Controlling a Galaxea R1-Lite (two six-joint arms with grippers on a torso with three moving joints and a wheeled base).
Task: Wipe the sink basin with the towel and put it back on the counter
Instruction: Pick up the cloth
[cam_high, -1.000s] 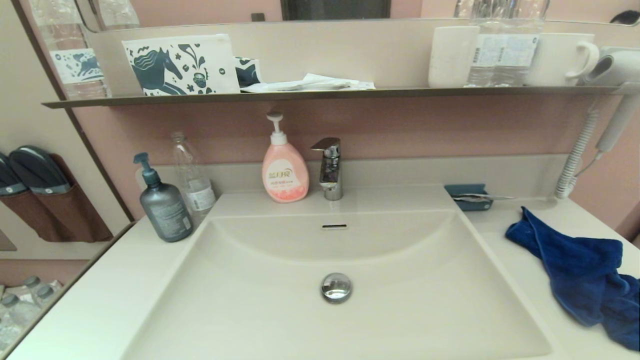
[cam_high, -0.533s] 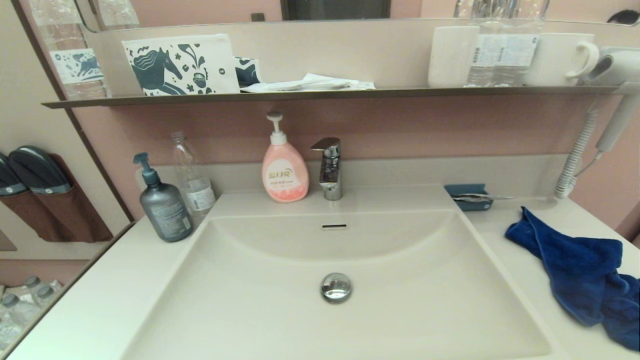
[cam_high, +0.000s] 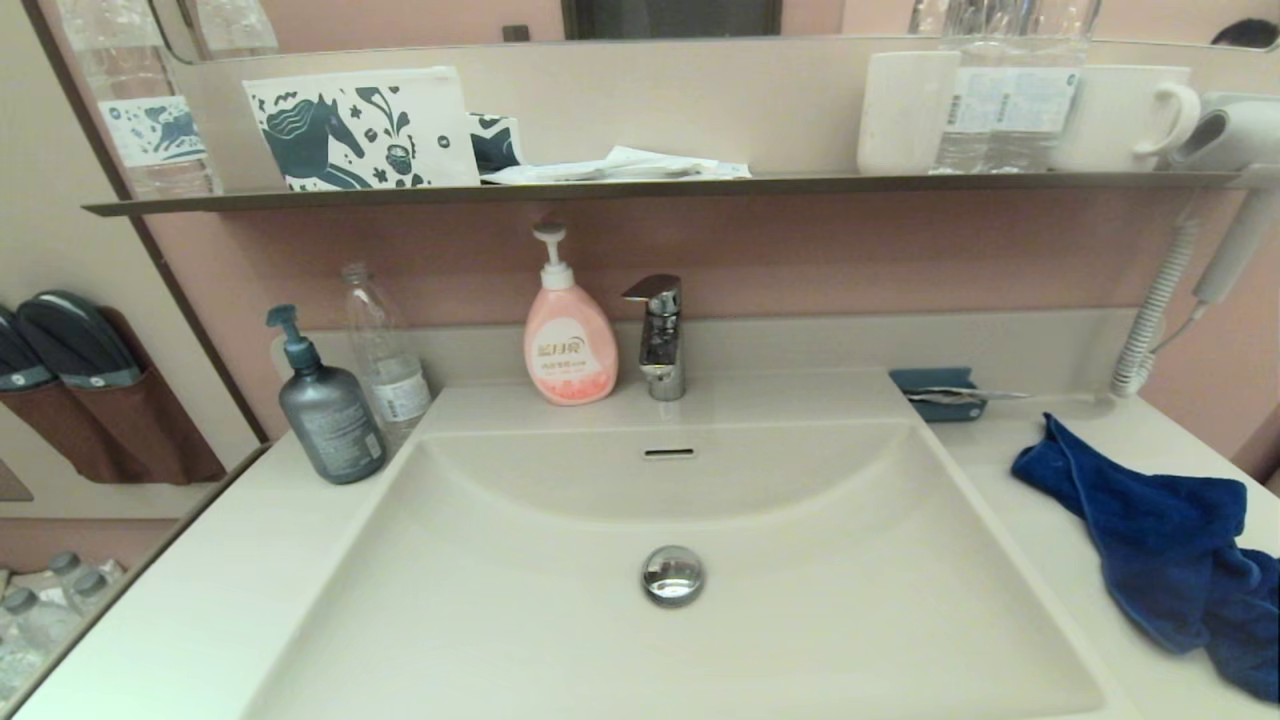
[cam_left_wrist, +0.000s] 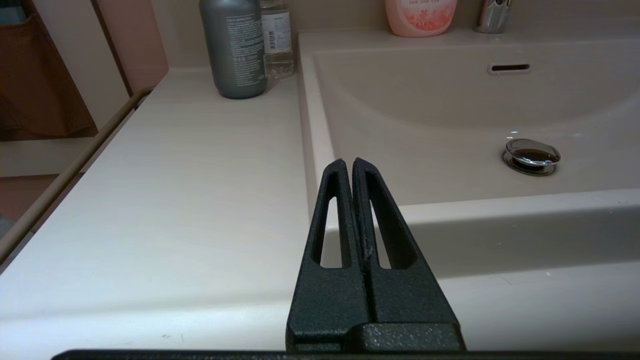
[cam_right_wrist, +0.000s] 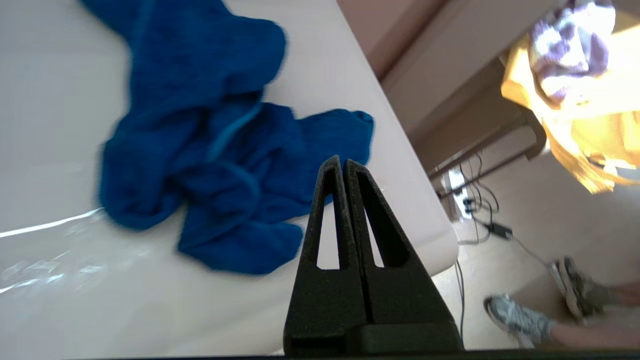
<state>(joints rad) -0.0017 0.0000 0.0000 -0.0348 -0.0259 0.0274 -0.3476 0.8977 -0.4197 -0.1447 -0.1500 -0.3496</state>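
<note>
Pink wall and a dark shelf (cam_high: 640, 188) back our head view, where the towel (cam_high: 1150, 540) lies crumpled on the counter (cam_high: 1040, 500) right of the sink basin (cam_high: 560, 620). By the left wrist view our left gripper (cam_left_wrist: 347, 162) hangs clenched and empty over the basin's front corner. By the right wrist view our right gripper (cam_right_wrist: 338, 160) hovers clenched above the towel's near edge; the cloth looks soft, light and limp, so we judge a raised fold the best hold.

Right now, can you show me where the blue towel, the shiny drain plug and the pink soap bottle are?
towel (cam_high: 1150, 540): head view, on the middle of the crumpled cloth.
drain plug (cam_high: 672, 574): head view, on its round chrome top.
pink soap bottle (cam_high: 569, 352): head view, on its label.
</note>
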